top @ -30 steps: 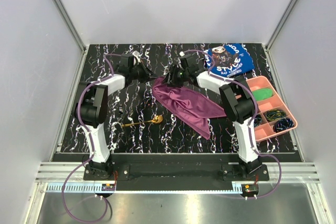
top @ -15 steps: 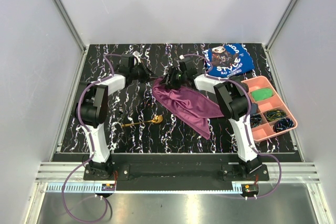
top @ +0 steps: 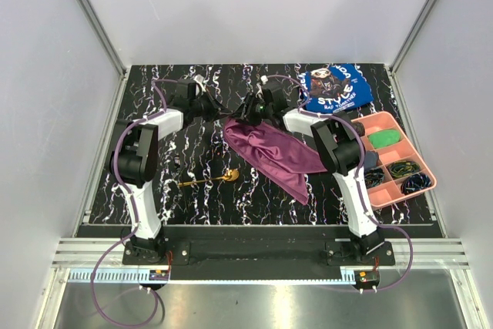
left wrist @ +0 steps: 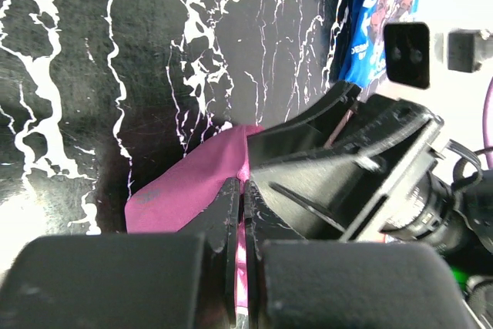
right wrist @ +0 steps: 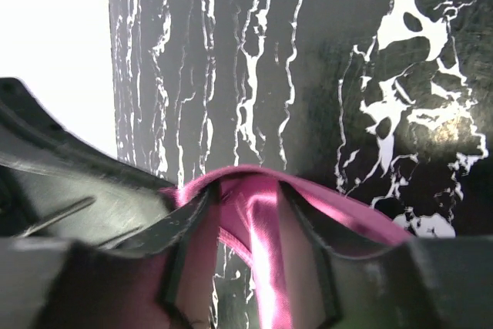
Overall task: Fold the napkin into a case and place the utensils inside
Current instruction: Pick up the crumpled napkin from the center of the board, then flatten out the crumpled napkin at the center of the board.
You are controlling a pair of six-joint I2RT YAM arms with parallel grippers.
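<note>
The plum-purple napkin (top: 271,152) lies crumpled on the black marbled table, its far corner lifted between the two grippers. My left gripper (top: 224,114) is shut on that corner's edge, and a strip of the napkin (left wrist: 192,186) shows between the jaws of the left gripper (left wrist: 241,194). My right gripper (top: 251,112) stands right beside it, open, with a fold of the napkin (right wrist: 262,225) hanging between its fingers (right wrist: 189,240) and draped over the tips of the right gripper (right wrist: 246,190). The gold spoon (top: 208,180) lies left of the napkin, apart from both grippers.
A blue printed cloth (top: 336,87) lies at the far right, also seen as the blue cloth (left wrist: 381,13) in the left wrist view. The pink compartment tray (top: 362,122) with small items stands at the right edge. White walls enclose the table.
My right gripper has shifted slightly left toward the left gripper at the napkin's corner. The left gripper has stayed shut on the cloth and has not moved.
</note>
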